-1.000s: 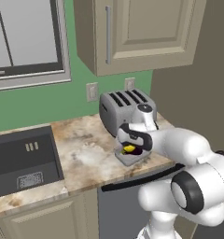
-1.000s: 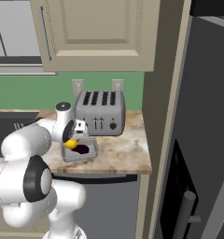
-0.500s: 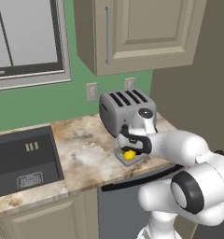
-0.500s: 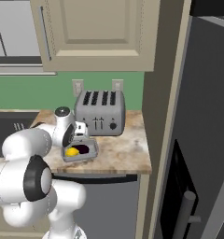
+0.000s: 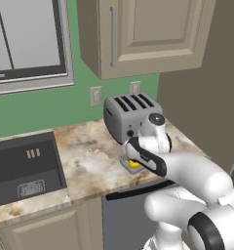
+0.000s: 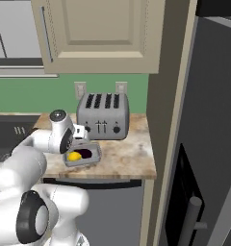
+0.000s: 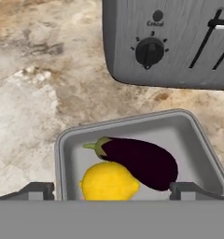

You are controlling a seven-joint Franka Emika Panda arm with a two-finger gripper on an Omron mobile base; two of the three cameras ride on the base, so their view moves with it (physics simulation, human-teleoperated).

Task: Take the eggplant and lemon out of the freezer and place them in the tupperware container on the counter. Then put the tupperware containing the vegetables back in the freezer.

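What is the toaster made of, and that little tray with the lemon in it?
The toaster looks like brushed metal: silver-grey, with fine streaks across its front. The tray seems to be smooth grey plastic, with soft rounded corners and a dull sheen, though it could be metal. The lemon lies inside it.

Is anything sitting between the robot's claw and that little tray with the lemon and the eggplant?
Nothing visible does. The gripper hangs open right over the tupperware container, its fingertips spread either side of the lemon and the eggplant lying inside. The toaster stands behind the tray, not between.
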